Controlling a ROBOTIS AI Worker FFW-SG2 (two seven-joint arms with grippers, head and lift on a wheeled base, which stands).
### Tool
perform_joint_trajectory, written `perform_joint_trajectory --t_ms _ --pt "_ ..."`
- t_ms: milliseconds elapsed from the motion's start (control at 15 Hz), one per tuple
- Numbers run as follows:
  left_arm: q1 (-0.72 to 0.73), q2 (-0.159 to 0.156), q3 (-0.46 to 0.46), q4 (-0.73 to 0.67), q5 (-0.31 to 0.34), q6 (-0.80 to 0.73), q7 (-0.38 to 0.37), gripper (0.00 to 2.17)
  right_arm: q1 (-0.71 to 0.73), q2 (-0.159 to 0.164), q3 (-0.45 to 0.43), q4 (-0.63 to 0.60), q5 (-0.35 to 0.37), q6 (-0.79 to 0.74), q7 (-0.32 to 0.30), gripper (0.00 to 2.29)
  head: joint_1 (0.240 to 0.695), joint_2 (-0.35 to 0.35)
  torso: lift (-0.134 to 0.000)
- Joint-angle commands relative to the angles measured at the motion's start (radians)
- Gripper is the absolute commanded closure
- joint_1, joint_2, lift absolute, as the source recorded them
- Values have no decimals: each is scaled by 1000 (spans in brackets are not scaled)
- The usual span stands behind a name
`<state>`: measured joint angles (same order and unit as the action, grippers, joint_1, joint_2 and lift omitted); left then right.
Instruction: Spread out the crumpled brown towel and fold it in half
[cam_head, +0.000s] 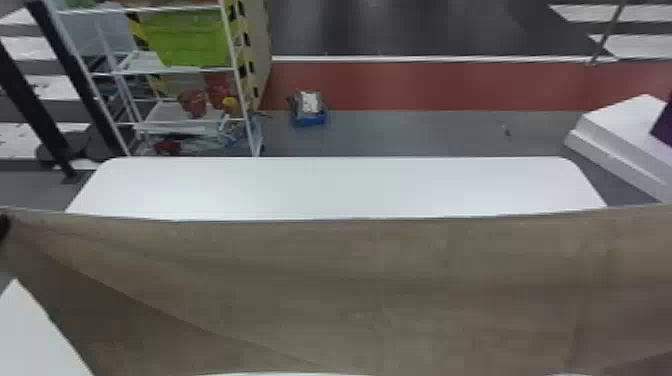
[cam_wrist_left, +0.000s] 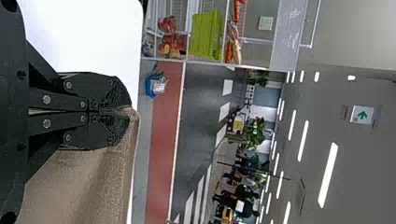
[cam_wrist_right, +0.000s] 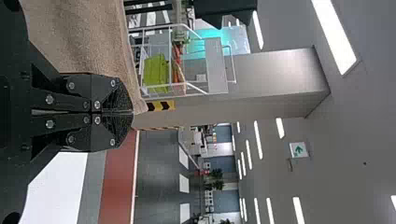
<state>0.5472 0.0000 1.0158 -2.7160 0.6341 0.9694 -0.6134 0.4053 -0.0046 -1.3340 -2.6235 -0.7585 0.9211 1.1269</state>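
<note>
In the head view, the large brown woven-fabric towel (cam_head: 380, 290) hangs raised, close to the camera, broadly spread from nine o'clock through six to three. Its upper edge is drawn nearly straight, with a slight sag in the middle, and a long slanting crease runs from about nine o'clock down towards six.

The black left end effector (cam_head: 4, 229) shows as a sliver at the view's edge, close to nine o'clock. In the left wrist view, the left end effector (cam_wrist_left: 122, 112) has its two flat fingers closed together on a corner of the towel, the cloth draping away from the tips.

The black right end effector (cam_wrist_right: 122, 112), seen in the right wrist view, is likewise narrow, its fingers pressed together on another corner of the towel.

Past the towel's upper edge is the smooth white bench (cam_head: 335, 182) with rounded far corners; another white patch of it shows at eight o'clock.

On the floor beyond, a white metal-framed shelf rack (cam_head: 186, 70) holding a bright green plastic bin (cam_head: 192, 40) stands between ten and eleven o'clock, a small blue tub (cam_head: 311, 119) sits between eleven and twelve, and a white stepped block (cam_head: 620, 137) lies just short of three.
</note>
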Motion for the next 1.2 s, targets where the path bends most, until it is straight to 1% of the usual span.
perform_joint_trajectory --t_ms 0,133,200,267,400,467,533,600,667,800,933,1000,1067,1133 --pt "-27 -3 -34 -2 -63 33 11 1447 -19 5 50 39 62 -1 -4 1636 695 2 -124" --pt "-41 -3 -97 5 -131 33 26 1447 -45 5 130 63 154 -4 -22 1636 695 -13 -124" --pt "-50 -3 -132 8 -178 33 29 1447 -60 5 179 86 209 -1 -36 1636 695 -18 -124" --pt "-64 -3 -174 18 -228 33 29 1447 -71 5 239 120 266 -11 -49 1636 695 -26 -124" --pt "-79 -3 -237 45 -278 33 43 1447 -95 5 337 200 344 -26 -82 1636 695 -38 -124" --pt "-89 -3 -281 61 -317 33 50 1447 -114 5 378 247 384 -26 -95 1636 695 -41 -124" --pt "-95 -3 -333 71 -369 33 55 1447 -129 5 417 287 426 -44 -105 1636 695 -44 -124" --pt "-105 -3 -398 91 -429 27 61 1447 -140 5 453 335 462 -115 -122 1636 695 -55 -124" --pt "-119 -3 -441 117 -452 24 80 1447 -152 5 492 379 490 -164 -144 1636 695 -62 -124" --pt "-130 -3 -502 162 -459 -31 130 1447 -183 5 532 457 525 -238 -179 1636 695 -81 -124" --pt "-142 -3 -569 220 -524 -142 159 1447 -215 5 555 533 573 -317 -205 1636 695 -100 -124" --pt "-145 -3 -611 255 -563 -218 188 1447 -234 5 567 583 585 -345 -216 1636 695 -107 -124" --pt "-151 -3 -632 291 -583 -271 205 1447 -250 5 573 635 590 -376 -228 1636 695 -113 -124" --pt "-159 -3 -648 323 -590 -320 213 1447 -264 5 582 678 593 -385 -236 1636 695 -118 -124"
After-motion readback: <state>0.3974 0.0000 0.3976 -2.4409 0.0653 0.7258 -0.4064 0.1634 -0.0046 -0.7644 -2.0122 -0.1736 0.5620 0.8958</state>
